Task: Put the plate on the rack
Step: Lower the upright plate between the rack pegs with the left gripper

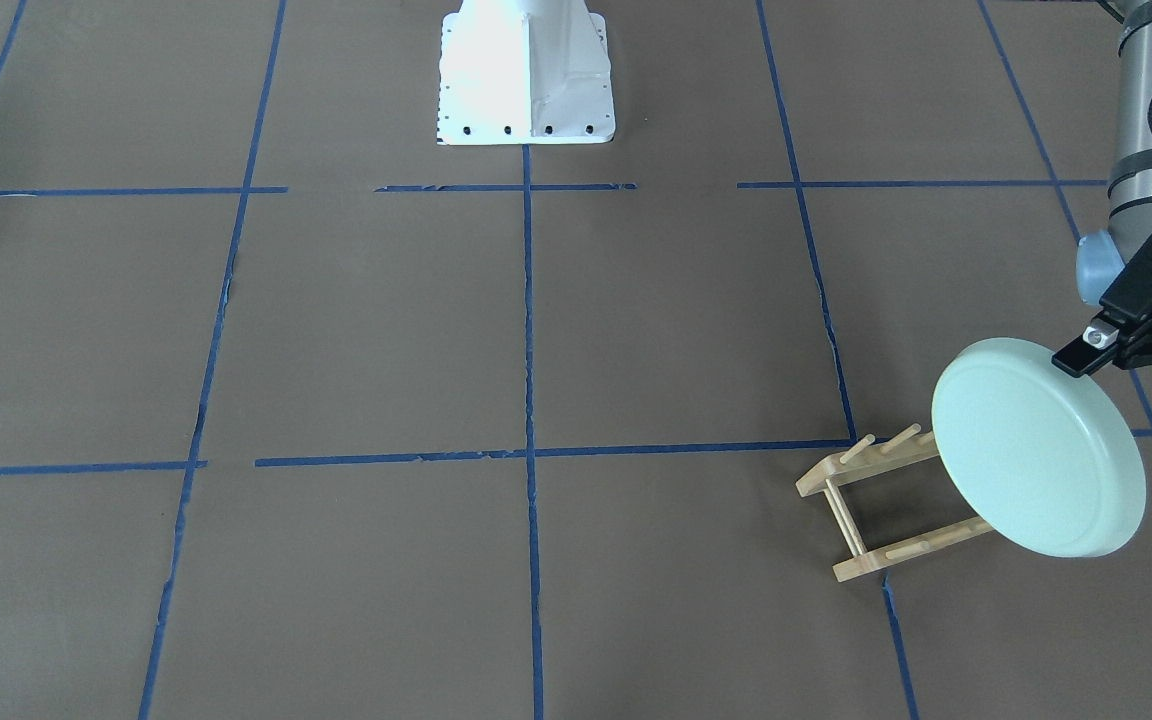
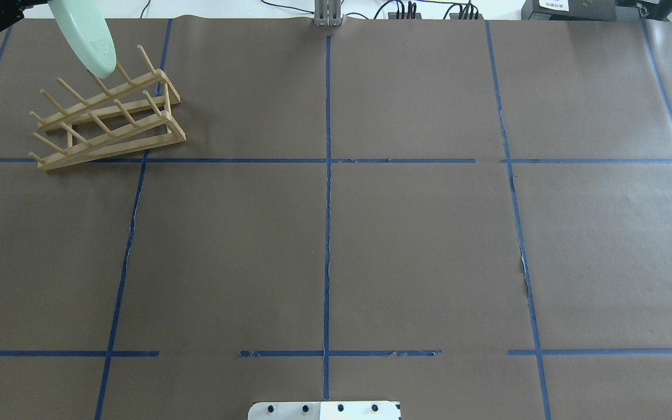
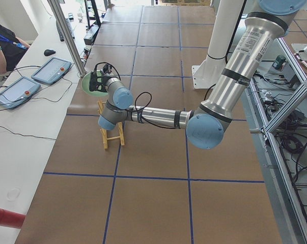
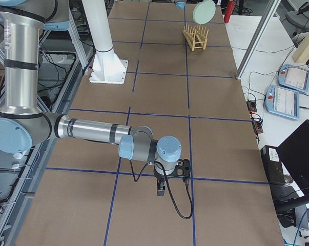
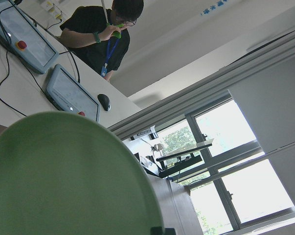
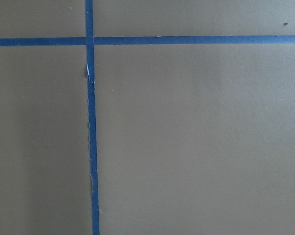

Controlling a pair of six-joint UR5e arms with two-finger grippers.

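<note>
My left gripper [image 1: 1078, 360] is shut on the rim of the pale mint-green plate [image 1: 1036, 460]. It holds the plate tilted on edge in the air, above the far end of the light-wood rack [image 1: 876, 500]. In the overhead view the plate [image 2: 85, 38] hangs over the rack's [image 2: 108, 119] back pegs, and I cannot tell if they touch. The plate fills the lower left of the left wrist view [image 5: 69, 176]. My right gripper [image 4: 167, 187] hangs low over the bare table, far from the rack. It is open.
The white robot base [image 1: 526, 80] stands at the middle of one edge of the table. Blue tape lines [image 2: 327, 233] grid the brown table cover. The rack sits near the table's far edge, beyond which are control tablets [image 3: 51, 68] and an operator [image 5: 108, 29].
</note>
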